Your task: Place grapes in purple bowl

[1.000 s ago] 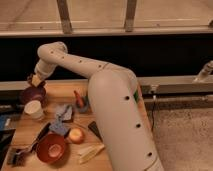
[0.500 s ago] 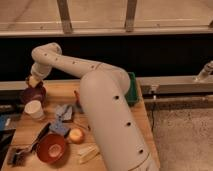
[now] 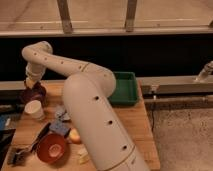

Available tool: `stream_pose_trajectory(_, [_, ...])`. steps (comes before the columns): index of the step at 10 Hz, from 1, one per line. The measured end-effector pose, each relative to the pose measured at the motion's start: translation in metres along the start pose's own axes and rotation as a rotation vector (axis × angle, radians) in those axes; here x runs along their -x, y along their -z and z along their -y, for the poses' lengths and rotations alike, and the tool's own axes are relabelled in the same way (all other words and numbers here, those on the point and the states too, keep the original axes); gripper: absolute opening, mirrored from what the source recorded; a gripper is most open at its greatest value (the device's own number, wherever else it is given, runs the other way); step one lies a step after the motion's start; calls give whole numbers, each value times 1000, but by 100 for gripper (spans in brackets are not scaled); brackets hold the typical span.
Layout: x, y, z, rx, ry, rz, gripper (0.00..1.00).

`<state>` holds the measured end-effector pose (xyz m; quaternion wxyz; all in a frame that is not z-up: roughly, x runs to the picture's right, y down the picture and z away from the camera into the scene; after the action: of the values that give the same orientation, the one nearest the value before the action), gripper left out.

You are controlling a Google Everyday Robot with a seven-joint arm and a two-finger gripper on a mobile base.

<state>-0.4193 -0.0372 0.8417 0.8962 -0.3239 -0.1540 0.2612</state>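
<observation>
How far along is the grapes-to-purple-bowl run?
Near the end, apparently. Done: the arm has carried its load to the table's far left corner. In hand: the gripper hangs right over the round dark purple-maroon bowl, just behind the white cup. The grapes aren't distinguishable at the gripper or in the bowl, so release can't be confirmed. Left: confirm the drop, then retract.

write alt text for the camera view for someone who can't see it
A white robot arm reaches across a wooden table, its gripper right over the purple bowl at the far left edge. Nearer sit a white cup and a red-orange bowl.
</observation>
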Motion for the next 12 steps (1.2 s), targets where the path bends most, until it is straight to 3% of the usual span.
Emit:
stream_pose_trajectory(1, [2, -4, 0, 1, 5, -16, 77])
stream_pose_trajectory(2, [3, -7, 1, 3, 6, -26, 80])
stream_pose_trajectory(7, [11, -7, -3, 29, 30, -13, 80])
stream_pose_trajectory(10, [14, 32, 13, -17, 7, 57, 80])
stream_pose_trajectory(12, [6, 80, 43, -80, -48, 135, 80])
